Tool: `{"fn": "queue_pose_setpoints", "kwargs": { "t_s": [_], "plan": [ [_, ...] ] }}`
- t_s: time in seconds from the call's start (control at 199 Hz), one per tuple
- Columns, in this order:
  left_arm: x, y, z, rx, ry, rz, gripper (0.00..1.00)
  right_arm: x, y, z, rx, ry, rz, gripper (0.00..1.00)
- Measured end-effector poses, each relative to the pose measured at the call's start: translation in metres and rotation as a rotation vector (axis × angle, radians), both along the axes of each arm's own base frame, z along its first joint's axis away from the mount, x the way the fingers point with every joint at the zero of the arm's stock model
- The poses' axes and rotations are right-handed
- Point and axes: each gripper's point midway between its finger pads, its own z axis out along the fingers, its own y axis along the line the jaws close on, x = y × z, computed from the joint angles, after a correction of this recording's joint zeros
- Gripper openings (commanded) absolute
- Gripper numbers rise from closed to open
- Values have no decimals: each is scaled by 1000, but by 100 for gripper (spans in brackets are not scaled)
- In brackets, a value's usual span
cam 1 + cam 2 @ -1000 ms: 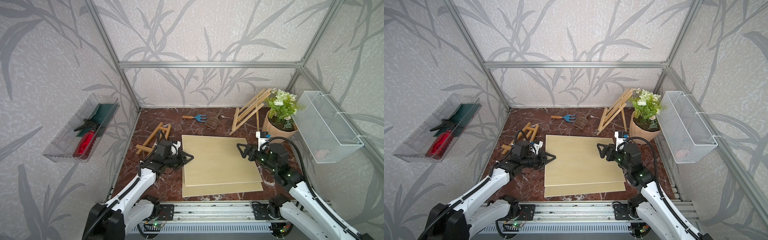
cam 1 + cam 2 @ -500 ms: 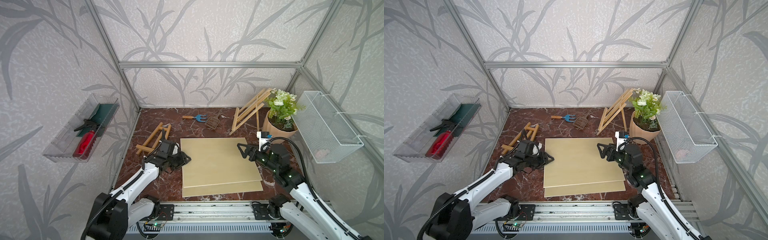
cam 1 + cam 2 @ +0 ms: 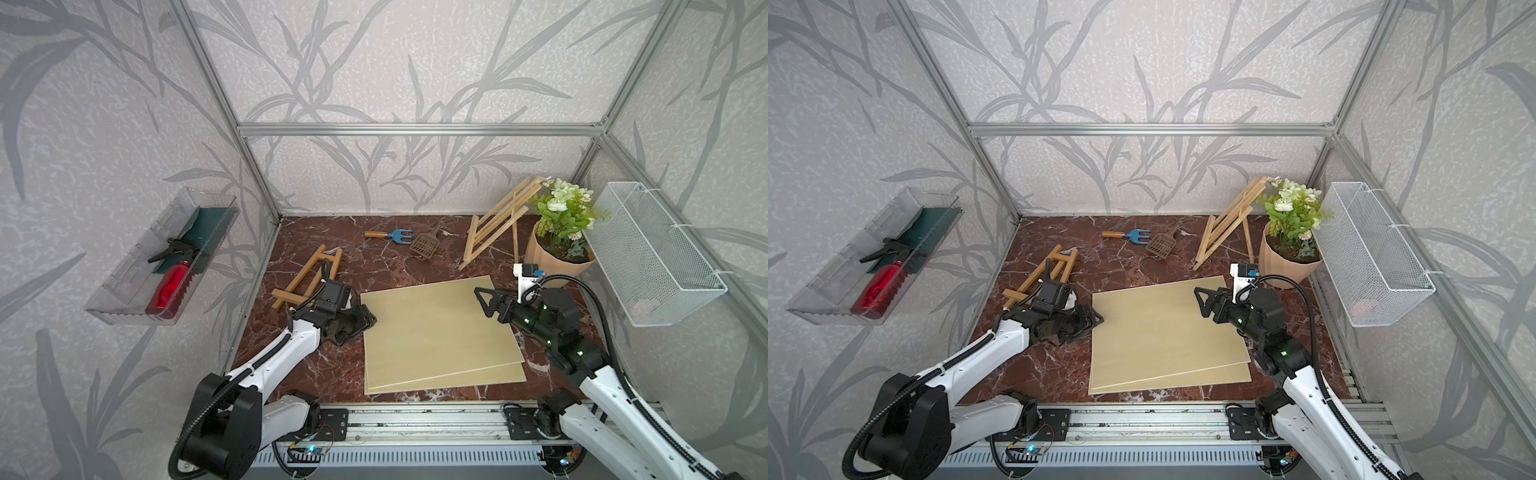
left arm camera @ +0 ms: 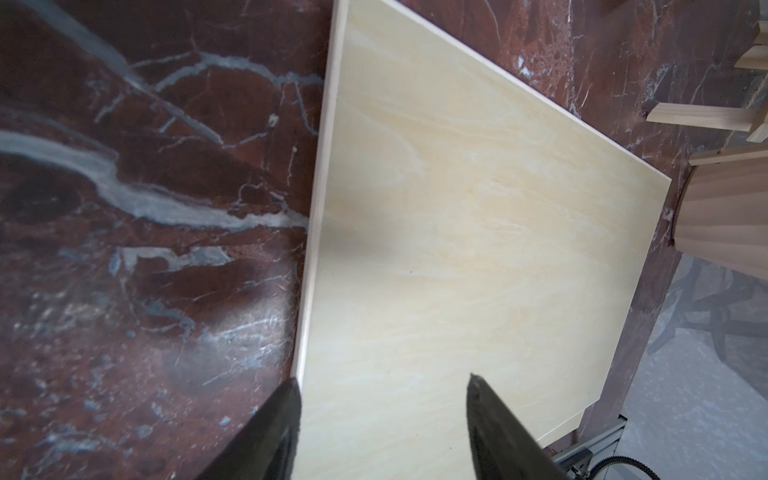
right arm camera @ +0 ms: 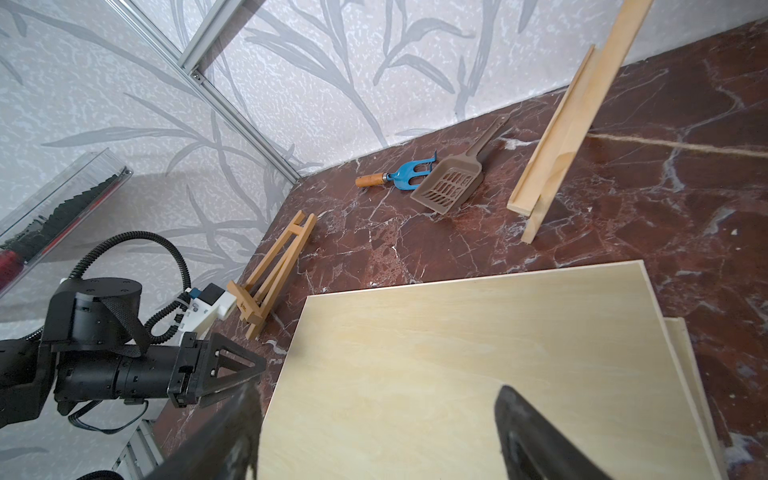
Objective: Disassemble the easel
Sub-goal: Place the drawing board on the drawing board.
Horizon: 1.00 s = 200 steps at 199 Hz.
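A small brown easel [image 3: 307, 276] lies flat at the left of the marble floor. A larger pale wooden easel [image 3: 494, 226] stands at the back right. Two plywood boards [image 3: 436, 324] lie stacked mid-floor, and the top one is turned slightly on the lower one [image 3: 478, 376]. My left gripper [image 3: 368, 321] is open at the top board's left edge [image 4: 316, 232]. In the left wrist view its fingertips straddle that edge, gripping nothing [image 4: 383, 380]. My right gripper [image 3: 484, 301] hovers open over the top board's right part [image 5: 478, 353], and it too is empty [image 5: 377, 388].
A blue hand rake [image 3: 390, 235] and a brown scoop [image 3: 424, 245] lie near the back wall. A potted plant [image 3: 552, 257] stands right of the pale easel. A wire basket [image 3: 652, 257] hangs on the right wall and a clear tray [image 3: 166, 257] on the left wall.
The left jaws have opened at the top board's left edge. The top board has turned slightly on the lower one. The right arm has not moved.
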Motion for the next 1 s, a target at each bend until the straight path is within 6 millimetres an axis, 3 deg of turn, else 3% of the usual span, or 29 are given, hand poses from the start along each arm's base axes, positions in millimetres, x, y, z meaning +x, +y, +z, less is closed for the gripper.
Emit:
{"fn": "queue_pose_setpoints", "kwargs": {
  "t_s": [0.216, 0.241, 0.276, 0.336, 0.436, 0.572, 0.662, 0.748, 0.913, 1.003],
  "plan": [
    [5, -6, 10, -30, -28, 1, 80, 1, -1, -1, -3, 0, -6, 87],
    [6, -7, 13, -36, -37, 1, 84, 1, -1, -1, -3, 1, -8, 87],
    [6, -9, 19, -47, -53, -4, 98, 1, -1, -2, -4, 2, -9, 87],
    [7, -13, 33, -67, -87, -12, 99, 1, -2, -3, -6, 3, -12, 87],
    [11, -21, 73, -82, -169, -52, 99, 2, -4, -3, -10, 3, -24, 87],
    [24, -27, 155, -59, -356, -133, 99, 4, -9, -6, -23, 8, -53, 87],
    [25, -21, 185, 2, -445, -164, 99, 5, -13, -10, -39, 19, -78, 87],
    [23, -8, 178, 90, -459, -166, 99, 7, -18, -12, -53, 23, -105, 87],
    [7, 14, 118, 240, -307, -189, 99, 13, -30, -19, -101, 31, -173, 83],
    [3, 17, 115, 259, -301, -200, 99, 18, -36, -27, -140, 43, -210, 82]
  ]
}}
